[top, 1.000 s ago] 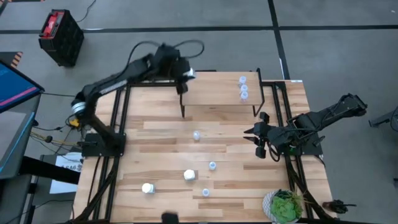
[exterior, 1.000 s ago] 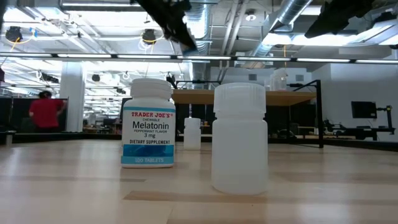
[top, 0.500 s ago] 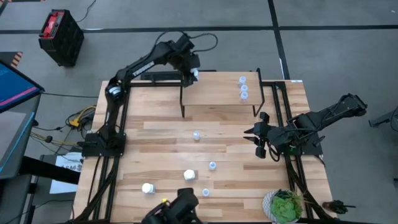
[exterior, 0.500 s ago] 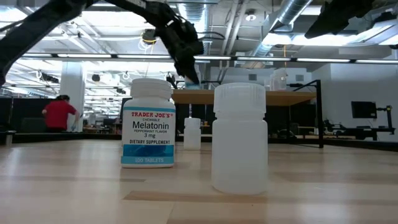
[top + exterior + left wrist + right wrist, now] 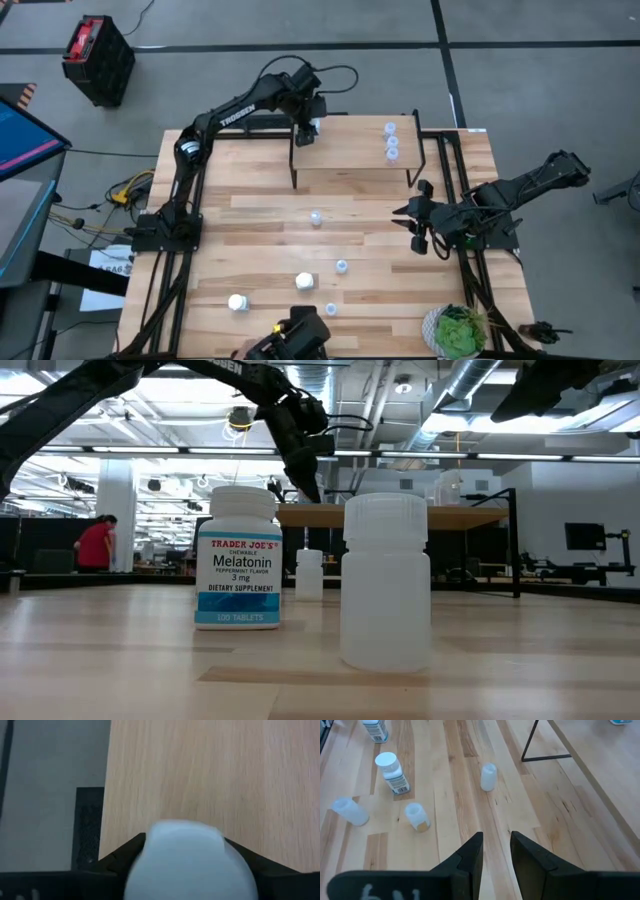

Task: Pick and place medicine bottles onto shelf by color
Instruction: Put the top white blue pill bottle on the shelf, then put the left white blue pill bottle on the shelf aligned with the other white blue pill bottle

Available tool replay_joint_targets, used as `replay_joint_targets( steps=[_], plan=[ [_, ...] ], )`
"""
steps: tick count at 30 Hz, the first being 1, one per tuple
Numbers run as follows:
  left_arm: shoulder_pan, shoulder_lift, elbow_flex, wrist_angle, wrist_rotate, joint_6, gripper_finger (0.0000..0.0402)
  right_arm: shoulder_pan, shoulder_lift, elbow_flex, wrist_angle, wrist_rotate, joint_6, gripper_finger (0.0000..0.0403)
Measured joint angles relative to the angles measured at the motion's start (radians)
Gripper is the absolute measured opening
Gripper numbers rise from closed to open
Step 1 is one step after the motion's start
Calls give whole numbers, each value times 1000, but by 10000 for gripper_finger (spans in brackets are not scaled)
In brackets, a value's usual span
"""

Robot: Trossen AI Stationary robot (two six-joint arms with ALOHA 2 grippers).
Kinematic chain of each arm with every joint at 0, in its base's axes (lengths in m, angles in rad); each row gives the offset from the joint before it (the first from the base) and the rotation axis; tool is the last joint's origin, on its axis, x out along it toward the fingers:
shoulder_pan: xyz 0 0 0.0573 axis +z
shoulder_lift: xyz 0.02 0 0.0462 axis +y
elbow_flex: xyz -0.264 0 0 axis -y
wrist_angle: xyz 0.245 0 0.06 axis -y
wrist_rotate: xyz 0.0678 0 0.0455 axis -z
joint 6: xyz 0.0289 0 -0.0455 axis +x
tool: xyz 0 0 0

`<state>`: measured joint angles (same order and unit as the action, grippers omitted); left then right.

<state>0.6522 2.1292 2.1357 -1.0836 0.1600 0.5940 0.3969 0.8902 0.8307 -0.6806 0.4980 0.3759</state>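
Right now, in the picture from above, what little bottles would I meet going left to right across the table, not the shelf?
White bottle → white bottle → small clear bottle → small clear bottle → small clear bottle.

In the left wrist view a pale bottle (image 5: 190,862) was blurred and cut off by the lower edge, between the left hand's fingers. From above, the bottles on the shelf (image 5: 350,150) were too small to tell apart by colour.
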Motion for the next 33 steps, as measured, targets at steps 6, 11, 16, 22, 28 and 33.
replay_joint_targets(
  steps=[6, 11, 16, 22, 28, 33],
  plan=[
    [-19, 0, 0, 18, -9, 8, 233, 0, 0, 0, -1, -1, 0, 120],
    [-27, 0, 21, 49, -18, 9, 249, 0, 0, 0, -1, -3, 0, 120],
    [-38, 0, 106, 46, -30, 3, 251, 0, 0, 0, -1, -3, 0, 120],
    [-80, -34, 204, -16, -33, -15, 251, 0, 0, 0, -3, -3, -3, 120],
    [-139, -127, 192, -181, -36, -20, 251, 0, 0, 0, 0, -3, -2, 120],
    [-186, -149, 192, -416, 24, -57, 251, 0, 0, 0, -1, -3, -1, 120]
  ],
)
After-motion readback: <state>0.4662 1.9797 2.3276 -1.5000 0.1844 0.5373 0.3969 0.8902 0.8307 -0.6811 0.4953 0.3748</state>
